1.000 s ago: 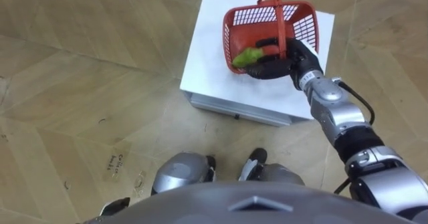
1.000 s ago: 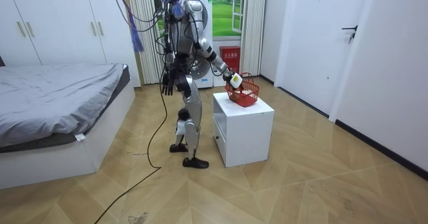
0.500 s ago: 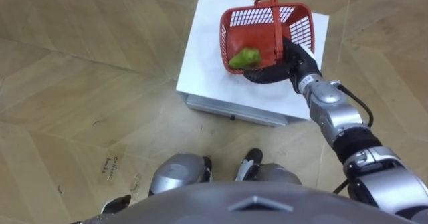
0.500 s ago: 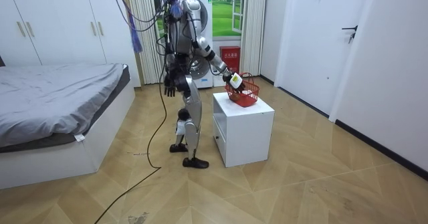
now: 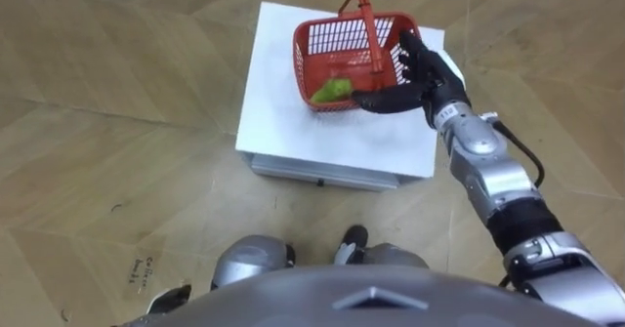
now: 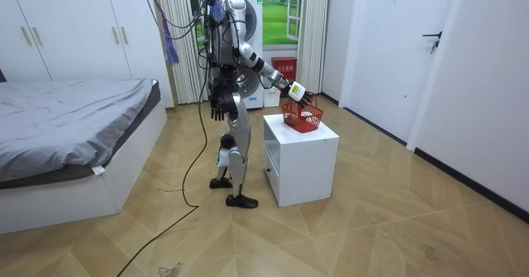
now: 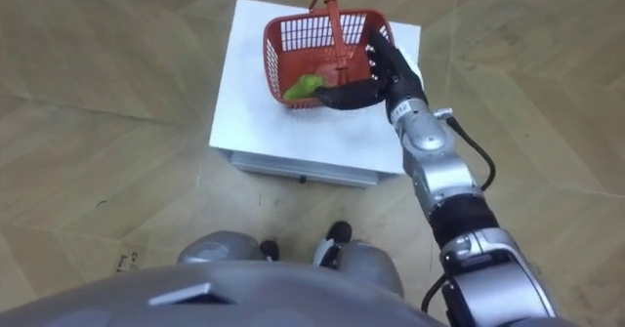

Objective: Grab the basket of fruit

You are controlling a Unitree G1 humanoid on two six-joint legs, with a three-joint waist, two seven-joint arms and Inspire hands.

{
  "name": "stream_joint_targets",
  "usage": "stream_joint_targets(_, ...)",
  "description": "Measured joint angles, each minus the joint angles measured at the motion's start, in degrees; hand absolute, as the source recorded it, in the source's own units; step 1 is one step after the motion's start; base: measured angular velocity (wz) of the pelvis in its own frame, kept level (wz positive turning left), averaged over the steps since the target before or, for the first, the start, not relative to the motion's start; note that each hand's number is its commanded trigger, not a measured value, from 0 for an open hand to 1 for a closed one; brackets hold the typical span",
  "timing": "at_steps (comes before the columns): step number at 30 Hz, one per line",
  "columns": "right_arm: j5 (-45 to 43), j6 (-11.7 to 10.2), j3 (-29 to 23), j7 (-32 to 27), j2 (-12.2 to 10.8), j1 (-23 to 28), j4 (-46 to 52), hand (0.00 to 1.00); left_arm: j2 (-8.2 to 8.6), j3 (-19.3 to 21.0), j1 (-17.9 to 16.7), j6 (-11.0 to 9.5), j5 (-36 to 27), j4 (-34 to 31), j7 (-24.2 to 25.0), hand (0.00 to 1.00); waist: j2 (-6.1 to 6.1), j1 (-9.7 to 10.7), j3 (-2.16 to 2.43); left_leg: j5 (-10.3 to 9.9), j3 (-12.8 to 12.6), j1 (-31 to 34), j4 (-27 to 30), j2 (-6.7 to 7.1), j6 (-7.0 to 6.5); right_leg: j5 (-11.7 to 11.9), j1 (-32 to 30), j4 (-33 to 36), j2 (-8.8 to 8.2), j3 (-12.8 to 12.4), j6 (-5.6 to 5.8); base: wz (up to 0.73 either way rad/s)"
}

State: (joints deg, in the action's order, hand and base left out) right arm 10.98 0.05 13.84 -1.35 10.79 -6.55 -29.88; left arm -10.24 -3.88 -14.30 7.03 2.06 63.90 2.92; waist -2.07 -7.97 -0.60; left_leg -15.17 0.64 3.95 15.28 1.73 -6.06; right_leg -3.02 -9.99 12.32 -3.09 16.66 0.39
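Basket point(image 5: 327, 36) atop white cabinet point(image 5: 293, 122), bed point(image 6: 66, 120) apart

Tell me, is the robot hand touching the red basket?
Cannot tell. In the left eye view the robot hand overlaps the basket's near rim, seen from above; the room view is too far off to show contact or a gap.

Light is even and bright in all your views. The white cabinet point(image 5: 283, 112) top reads close to washed out. The red basket point(image 5: 337, 36) throws only a soft, faint shadow on it. The wood floor point(image 6: 372, 227) carries a mild sheen, no hard glare.
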Motion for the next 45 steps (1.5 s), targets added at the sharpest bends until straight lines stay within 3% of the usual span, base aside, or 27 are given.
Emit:
stream_joint_targets(7,-0.4,-0.2,-3.9,-0.6,0.4,2.8,2.8,0.00,0.41,3.6,-0.3,0.0,0.4,-0.2,-1.3,0.00,0.09,1.5,0.16,0.0,-2.2,-3.2,-1.8,-0.26,0.02,-0.3,2.6,-1.7,0.31,-1.6,0.43,-0.08)
stream_joint_targets(17,-3.6,-1.3,-5.1,-1.7,1.0,6.6,5.9,0.00,0.36,3.8,-1.1,0.0,1.0,-2.0,-2.8,0.00,-0.22,3.4,0.65,0.0,-3.6,-5.6,-2.7,-0.44,0.02,-0.2,4.2,-1.7,0.79,-2.6,0.46,-0.07)
stream_joint_targets(20,-6.7,-1.3,-6.0,-1.7,1.0,9.2,5.9,0.00,0.34,3.8,-1.6,0.2,1.2,-2.7,-3.5,0.00,0.52,3.9,0.67,0.0,-3.7,-6.8,-3.3,-0.60,0.02,-0.2,5.2,-1.8,0.99,-2.5,0.45,0.03)
stream_joint_targets(21,-7.1,-1.3,-6.2,-1.7,1.2,10.2,6.1,0.00,0.36,3.8,-2.2,0.5,1.3,-3.4,-3.7,0.00,0.53,4.2,1.10,0.0,-3.7,-7.1,-3.7,-0.66,0.02,-0.2,5.4,-1.8,1.06,-2.5,0.45,0.00)
stream_joint_targets(23,-7.4,-1.3,-6.5,-1.8,1.2,11.4,5.2,0.00,0.34,3.9,-2.1,1.3,1.0,-3.5,-4.1,0.00,1.16,4.9,0.80,0.0,-3.7,-7.7,-3.8,-0.74,0.03,-0.2,5.9,-1.8,1.13,-2.4,0.45,0.02)
stream_joint_targets(27,-9.1,-1.8,-6.7,-2.2,1.0,12.8,-5.3,0.00,0.61,5.7,-1.1,1.0,0.9,-3.5,-5.5,0.00,0.98,5.1,0.86,0.0,-3.6,-8.0,-4.4,-0.83,0.07,-0.2,6.2,-1.9,1.30,-2.5,0.44,0.00)
stream_joint_targets(28,-9.5,-1.8,-6.8,-2.7,1.0,13.8,-9.1,0.00,0.80,6.0,-1.1,0.7,1.0,-3.5,-6.0,0.00,1.32,5.1,0.61,0.0,-3.5,-8.8,-4.6,-0.89,0.08,-0.3,7.1,-2.1,1.43,-2.5,0.44,0.07)
stream_joint_targets(30,-9.7,-1.8,-6.9,-3.1,0.8,14.8,-18.0,0.00,0.73,6.1,-1.0,-0.1,1.1,-3.9,-7.2,0.00,1.17,5.6,0.57,0.0,-3.2,-9.2,-5.0,-0.90,0.08,-0.3,7.6,-2.7,1.57,-2.4,0.49,0.06)
stream_joint_targets(37,-8.8,-1.8,-9.1,-2.6,0.2,15.7,-31.2,0.00,0.88,6.7,-0.7,-1.2,3.4,-4.6,-7.7,0.00,1.42,6.0,0.40,0.0,-3.5,-9.7,-5.7,-1.00,0.10,-0.4,7.7,-2.9,1.76,-2.6,0.61,-0.02)
stream_joint_targets(40,-7.4,-1.7,-10.7,-1.0,0.0,15.6,-34.9,0.00,0.97,7.7,-0.7,-0.7,5.4,-4.2,-7.7,0.00,1.32,6.0,0.30,0.0,-3.5,-10.4,-5.7,-1.01,0.10,-0.4,8.7,-3.8,1.95,-2.5,0.61,0.00)
stream_joint_targets(45,-6.5,0.1,-12.5,1.5,-0.5,15.1,-38.9,0.00,1.66,8.3,-0.9,2.2,11.1,-4.2,-7.0,0.00,1.33,6.1,0.29,-0.1,-3.1,-11.0,-6.0,-1.14,0.21,-0.6,9.4,-3.8,2.07,-2.3,0.78,0.04)
